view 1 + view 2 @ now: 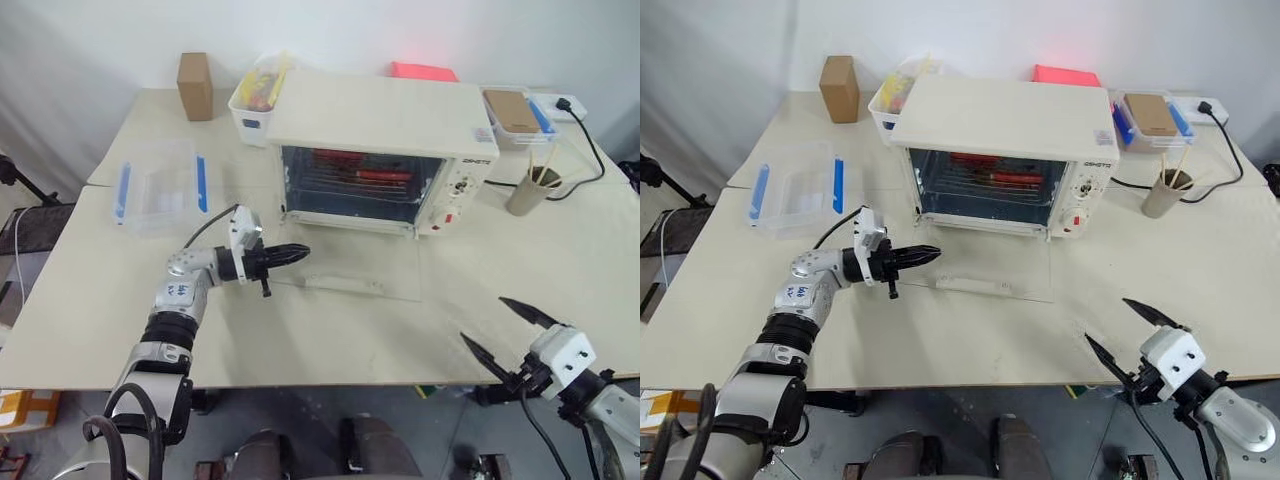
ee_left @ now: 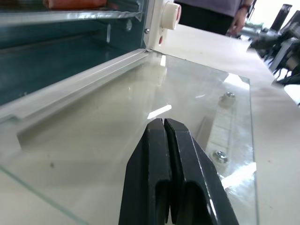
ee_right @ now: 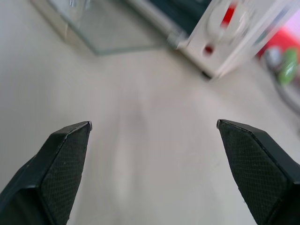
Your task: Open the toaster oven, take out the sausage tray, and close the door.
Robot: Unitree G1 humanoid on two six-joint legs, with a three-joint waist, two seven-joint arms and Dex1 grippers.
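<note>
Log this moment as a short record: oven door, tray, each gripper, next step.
door: open, glass panel lying flat on the table in front of the toaster oven
sausage tray: inside the oven on the rack, red sausages on it
left gripper: shut, empty, at the door's left edge
right gripper: open, empty, near the table's front edge
next step: probably reach in for the tray

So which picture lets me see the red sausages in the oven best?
The left eye view: the sausages lie inside the toaster oven, seen from above past the open door. The right eye view shows the same. The left wrist view catches their bottom edge; the right wrist view shows the oven's knob corner.
</note>
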